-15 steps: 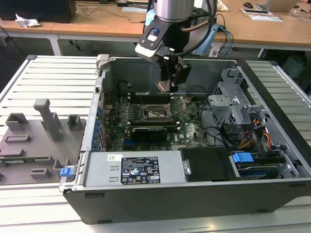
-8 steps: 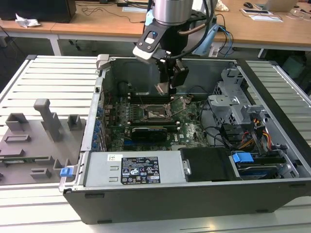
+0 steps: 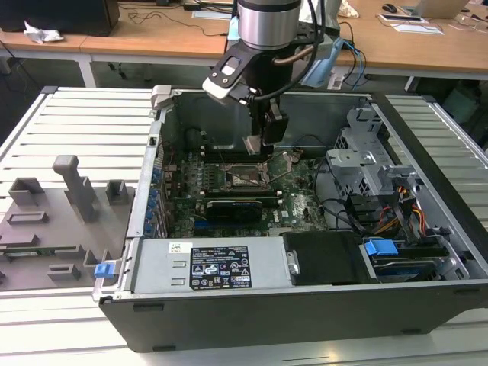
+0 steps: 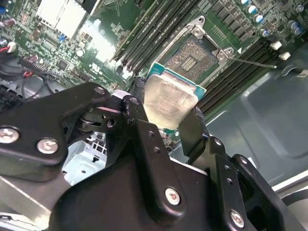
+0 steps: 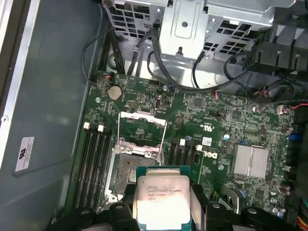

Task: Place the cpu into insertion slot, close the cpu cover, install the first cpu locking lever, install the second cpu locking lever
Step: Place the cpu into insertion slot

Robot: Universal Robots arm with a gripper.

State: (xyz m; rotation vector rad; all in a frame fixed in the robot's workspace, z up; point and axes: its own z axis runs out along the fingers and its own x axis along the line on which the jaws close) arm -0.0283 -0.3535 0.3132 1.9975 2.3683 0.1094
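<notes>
Obs: hand (image 4: pixel 166 115) clamped on cpu (image 4: pixel 169 96) edges, chip held above the open insertion slot (image 4: pixel 192 55) (cpu cover (image 5: pixel 143 126) hinged up). Judgement: square corners to socket rim, keep level, lower without sliding across contacts.

Slatted desk (image 3: pixel 84 122), white metal, ran across the exterior view, ribs lengthwise. Grey plastic fixtures (image 3: pixel 53 221) sat on it at the exterior view's left. Behind it stood two wooden desks (image 3: pixel 152 38) with light tan tops and white legs (image 3: pixel 85 72), dark underneath. Crumpled white paper (image 3: pixel 40 33) and a dark box (image 3: pixel 61 14) lay on the far left one. Loose papers (image 3: pixel 415 25) and a mouse (image 3: pixel 390 8) were on the right one. Light was even and soft, with no hard shadows.
</notes>
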